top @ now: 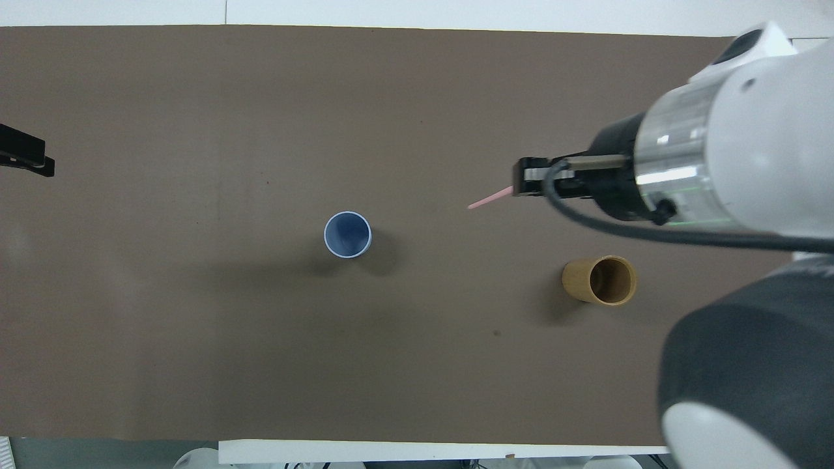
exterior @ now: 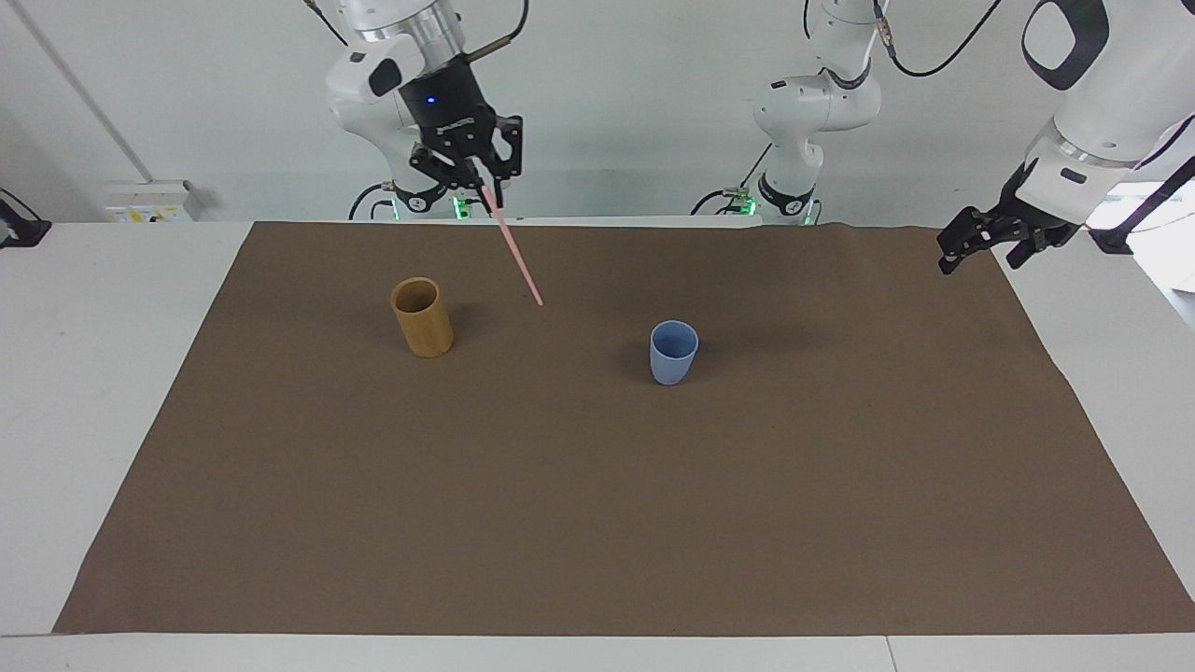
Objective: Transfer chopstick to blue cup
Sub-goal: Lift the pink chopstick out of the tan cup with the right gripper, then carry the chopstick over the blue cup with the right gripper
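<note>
My right gripper [exterior: 478, 182] [top: 518, 189] hangs high over the brown mat, shut on the top end of the pale pink chopstick [exterior: 513, 249] [top: 490, 198]. The stick slants down from it, its free tip in the air over the mat between the two cups. The light-blue cup [exterior: 673, 352] [top: 348, 234] stands upright near the middle of the mat with nothing in it. My left gripper [exterior: 971, 245] [top: 26, 158] waits open above the mat's edge at the left arm's end.
A tan wooden cup [exterior: 422, 316] [top: 599, 280] stands upright on the mat toward the right arm's end, with nothing in it. The brown mat [exterior: 597, 523] covers most of the white table. The left arm's base stands at the robots' end.
</note>
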{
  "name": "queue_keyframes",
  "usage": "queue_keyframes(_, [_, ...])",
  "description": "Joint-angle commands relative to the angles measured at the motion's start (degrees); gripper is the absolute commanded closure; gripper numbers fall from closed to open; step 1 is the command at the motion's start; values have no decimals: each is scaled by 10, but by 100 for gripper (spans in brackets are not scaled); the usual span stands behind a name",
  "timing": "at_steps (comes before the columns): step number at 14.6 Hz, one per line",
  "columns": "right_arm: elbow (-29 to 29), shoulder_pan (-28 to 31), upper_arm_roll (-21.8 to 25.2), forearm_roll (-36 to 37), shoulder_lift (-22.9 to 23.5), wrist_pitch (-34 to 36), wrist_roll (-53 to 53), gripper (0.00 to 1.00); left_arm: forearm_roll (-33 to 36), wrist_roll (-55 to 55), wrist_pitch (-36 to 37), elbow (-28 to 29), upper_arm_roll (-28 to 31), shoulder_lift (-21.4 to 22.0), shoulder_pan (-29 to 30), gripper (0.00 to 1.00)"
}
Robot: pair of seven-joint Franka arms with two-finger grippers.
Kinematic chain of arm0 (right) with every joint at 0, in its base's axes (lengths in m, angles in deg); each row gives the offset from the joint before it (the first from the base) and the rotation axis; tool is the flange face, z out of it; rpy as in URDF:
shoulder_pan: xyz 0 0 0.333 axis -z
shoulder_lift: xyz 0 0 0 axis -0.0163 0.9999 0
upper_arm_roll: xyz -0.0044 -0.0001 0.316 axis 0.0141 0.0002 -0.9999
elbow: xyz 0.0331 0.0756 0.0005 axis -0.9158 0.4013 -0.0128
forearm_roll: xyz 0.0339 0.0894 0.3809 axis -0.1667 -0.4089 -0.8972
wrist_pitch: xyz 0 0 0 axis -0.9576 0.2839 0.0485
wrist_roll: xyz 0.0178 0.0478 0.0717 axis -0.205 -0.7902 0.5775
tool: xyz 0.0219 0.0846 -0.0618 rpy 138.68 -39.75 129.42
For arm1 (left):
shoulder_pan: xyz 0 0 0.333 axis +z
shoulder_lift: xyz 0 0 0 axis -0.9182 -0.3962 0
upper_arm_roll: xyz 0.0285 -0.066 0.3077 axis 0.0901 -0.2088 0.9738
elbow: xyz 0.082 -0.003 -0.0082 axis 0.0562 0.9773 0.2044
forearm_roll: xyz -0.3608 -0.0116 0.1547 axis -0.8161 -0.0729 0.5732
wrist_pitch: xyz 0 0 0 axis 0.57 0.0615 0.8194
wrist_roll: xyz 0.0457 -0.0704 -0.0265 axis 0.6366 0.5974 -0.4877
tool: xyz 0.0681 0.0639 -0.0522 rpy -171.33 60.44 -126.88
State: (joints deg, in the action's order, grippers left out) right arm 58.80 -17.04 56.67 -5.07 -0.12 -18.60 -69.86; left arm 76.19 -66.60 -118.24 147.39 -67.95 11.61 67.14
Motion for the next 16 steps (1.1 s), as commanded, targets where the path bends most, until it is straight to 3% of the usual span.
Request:
queue_keyframes(1, [-18, -64, -33, 47, 56, -78, -128, 100, 7, 4, 5, 11, 0, 13, 1, 0])
queue_keyframes(4, [-13, -116, -35, 80, 87, -118, -179, 100, 7, 4, 5, 11, 0, 12, 1, 0])
queue_keyframes(9, [54, -139, -35, 103, 91, -182, -181, 99, 7, 4, 5, 11, 0, 12, 1, 0])
queue_keyframes(16, [76, -136, -35, 130, 90, -173, -167, 99, 7, 4, 5, 11, 0, 12, 1, 0])
